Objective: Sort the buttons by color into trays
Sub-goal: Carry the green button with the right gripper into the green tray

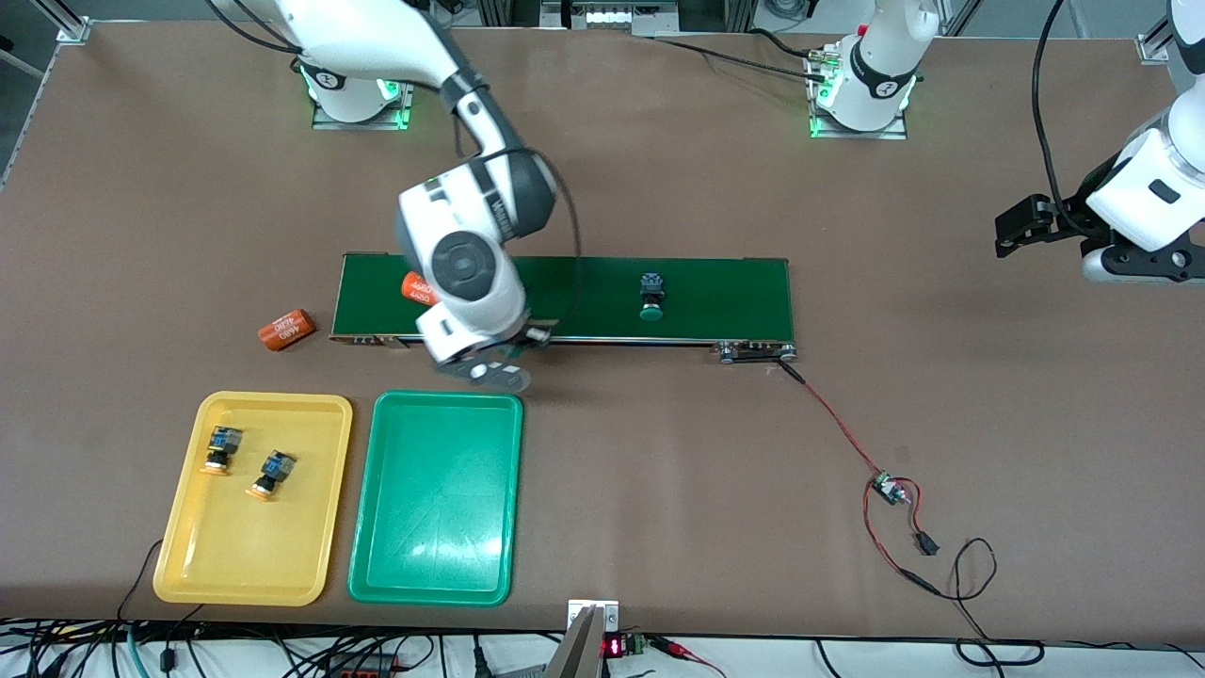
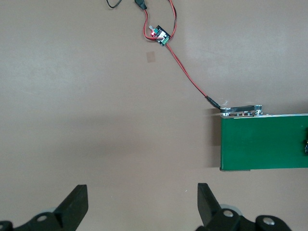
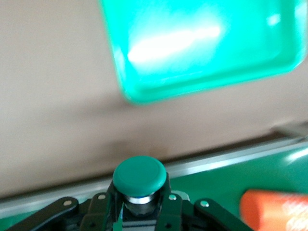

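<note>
The right pincer (image 1: pixel 490 369) was blurred in the front view, and its own wrist hid the fingers there. In the right wrist view the green tray (image 3: pixel 202 45) was blurred and cut by the picture's edge. The held green-capped button (image 3: pixel 139 177) showed its cap; its body was partly hidden. An orange cylinder (image 1: pixel 417 287) on the conveyor belt (image 1: pixel 715 292) was partly hidden under the right arm. The left pincer (image 2: pixel 139 211) was cut off at the edge.

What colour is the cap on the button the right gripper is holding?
Green: the button in the right gripper shows best in the right wrist view.
</note>
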### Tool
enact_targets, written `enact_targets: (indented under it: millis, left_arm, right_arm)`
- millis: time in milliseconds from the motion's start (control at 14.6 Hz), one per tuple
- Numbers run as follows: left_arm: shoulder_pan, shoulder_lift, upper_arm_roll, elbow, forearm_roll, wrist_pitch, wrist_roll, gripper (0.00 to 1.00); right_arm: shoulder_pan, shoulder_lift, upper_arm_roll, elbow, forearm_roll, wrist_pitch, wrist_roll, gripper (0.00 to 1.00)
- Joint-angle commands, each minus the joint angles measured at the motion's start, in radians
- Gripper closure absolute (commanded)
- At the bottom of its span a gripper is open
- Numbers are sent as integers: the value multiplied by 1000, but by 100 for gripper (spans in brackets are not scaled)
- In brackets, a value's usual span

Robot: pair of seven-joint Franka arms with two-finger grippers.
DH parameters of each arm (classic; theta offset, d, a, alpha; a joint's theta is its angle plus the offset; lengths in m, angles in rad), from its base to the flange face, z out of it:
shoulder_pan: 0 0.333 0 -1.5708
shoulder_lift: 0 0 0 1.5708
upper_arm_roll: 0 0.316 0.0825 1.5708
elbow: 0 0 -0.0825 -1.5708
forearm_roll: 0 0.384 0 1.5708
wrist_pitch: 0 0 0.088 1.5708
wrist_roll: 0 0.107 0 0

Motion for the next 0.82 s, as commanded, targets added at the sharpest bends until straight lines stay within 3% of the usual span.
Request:
enact_targets:
  millis: [0, 273, 752]
  left_arm:
    - [-1, -3, -3, 15, 18, -21, 9, 0]
    - [-1, -3, -2, 15, 18, -21, 11, 0]
    - [-3, -3, -3, 15, 18, -21, 14, 0]
  right_arm:
    - [-46, 52, -45, 87, -1, 38, -9, 100]
    - [-153, 87, -44, 112, 2, 104, -193, 100]
    - [-195, 216, -45, 148, 1, 327, -313, 100]
